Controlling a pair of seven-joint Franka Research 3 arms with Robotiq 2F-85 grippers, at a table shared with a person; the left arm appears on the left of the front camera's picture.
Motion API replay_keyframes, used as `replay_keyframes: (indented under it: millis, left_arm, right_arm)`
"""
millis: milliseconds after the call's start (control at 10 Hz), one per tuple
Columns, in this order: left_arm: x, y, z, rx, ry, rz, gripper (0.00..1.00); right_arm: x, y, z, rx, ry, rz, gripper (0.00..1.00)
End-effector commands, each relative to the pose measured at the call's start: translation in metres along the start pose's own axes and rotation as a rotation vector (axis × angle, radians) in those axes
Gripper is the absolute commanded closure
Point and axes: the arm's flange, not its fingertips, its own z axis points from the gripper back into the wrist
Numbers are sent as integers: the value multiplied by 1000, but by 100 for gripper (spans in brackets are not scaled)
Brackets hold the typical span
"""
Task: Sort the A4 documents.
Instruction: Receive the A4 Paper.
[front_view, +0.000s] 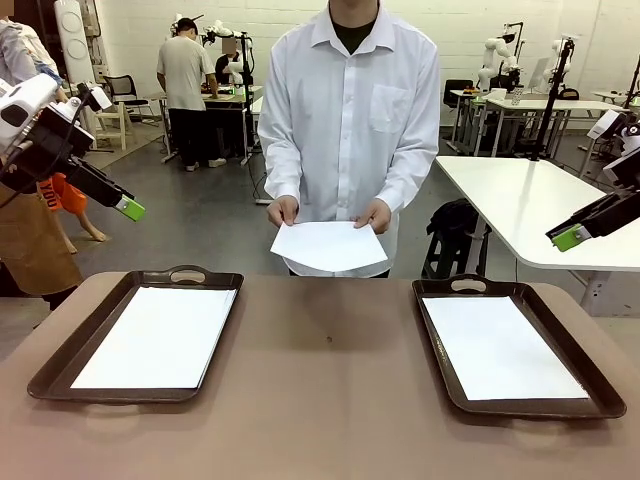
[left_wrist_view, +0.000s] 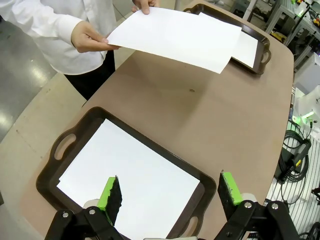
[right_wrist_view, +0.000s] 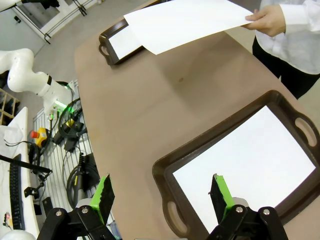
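Nearest the front camera, two dark brown trays sit on the brown table (front_view: 330, 400): the left tray (front_view: 60, 350) and the right tray (front_view: 590, 375), each already holding a white A4 sheet lying flat inside its rim (left sheet (front_view: 160, 338); right sheet (front_view: 500, 347)). Above and outside the trays, the left gripper (front_view: 128, 208) and right gripper (front_view: 568, 238) hang raised with jaws spread wide, grasping nothing. Farther off, at the table's far edge, the person's two hands (front_view: 283, 210) hold out another sheet (front_view: 328, 246) clear of the tabletop. Judged step: receive this sheet. A clean take would pinch one free edge away from the fingers, keep the paper level, then lower it squarely inside a tray.
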Motion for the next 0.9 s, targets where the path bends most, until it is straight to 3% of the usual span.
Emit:
replay_keyframes:
  millis: [0, 800]
  left_arm:
    - [0, 0, 1, 2, -2, -23, 0]
    - [0, 0, 1, 2, -2, -23, 0]
  right_arm:
    - [-1, 1, 0, 2, -2, 8, 0]
    - [-1, 1, 0, 2, -2, 8, 0]
